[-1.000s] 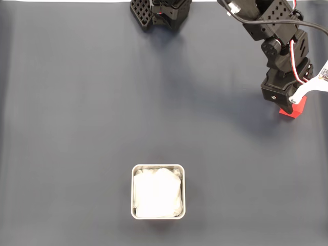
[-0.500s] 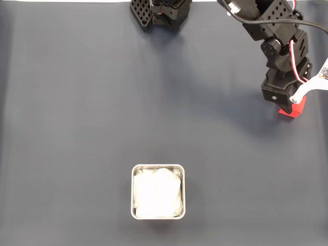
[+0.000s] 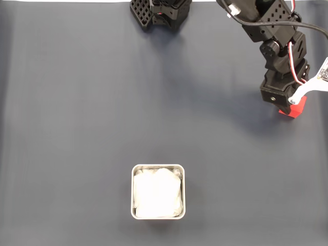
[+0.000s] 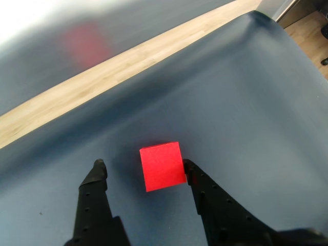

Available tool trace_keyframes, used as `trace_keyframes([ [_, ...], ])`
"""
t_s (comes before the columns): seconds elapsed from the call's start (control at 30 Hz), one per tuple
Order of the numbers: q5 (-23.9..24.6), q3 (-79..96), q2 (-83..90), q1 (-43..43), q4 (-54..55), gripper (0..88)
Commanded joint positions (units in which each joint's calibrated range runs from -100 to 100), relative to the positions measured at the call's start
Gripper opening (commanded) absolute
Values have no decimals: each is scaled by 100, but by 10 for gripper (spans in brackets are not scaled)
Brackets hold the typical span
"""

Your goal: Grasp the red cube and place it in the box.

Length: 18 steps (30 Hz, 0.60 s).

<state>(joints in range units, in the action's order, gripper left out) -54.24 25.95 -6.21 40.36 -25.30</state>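
The red cube (image 3: 295, 109) lies on the dark mat at the far right of the fixed view, partly covered by the black arm. In the wrist view the red cube (image 4: 162, 165) sits between the two black fingers of my gripper (image 4: 143, 165). The right finger (image 4: 190, 171) touches its side, and a gap remains on the left finger's side. My gripper (image 3: 289, 105) is open around the cube. The box (image 3: 158, 166), a pale-grey square tin with a white lining, stands low in the middle of the fixed view, far from the cube.
The arm's black base (image 3: 161, 13) stands at the mat's top edge. A white tag (image 3: 313, 83) sticks out beside the wrist. In the wrist view a wooden strip (image 4: 128, 61) runs past the mat's far edge.
The wrist has crept a little toward the left of the fixed view. The cube has stayed almost where it was.
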Motion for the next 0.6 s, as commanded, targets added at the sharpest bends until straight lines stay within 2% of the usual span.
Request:
trace_keyframes([
  [0.0,10,-31,49,-37,145,335],
  [0.57,-171,-31,-20,-129,309,118],
])
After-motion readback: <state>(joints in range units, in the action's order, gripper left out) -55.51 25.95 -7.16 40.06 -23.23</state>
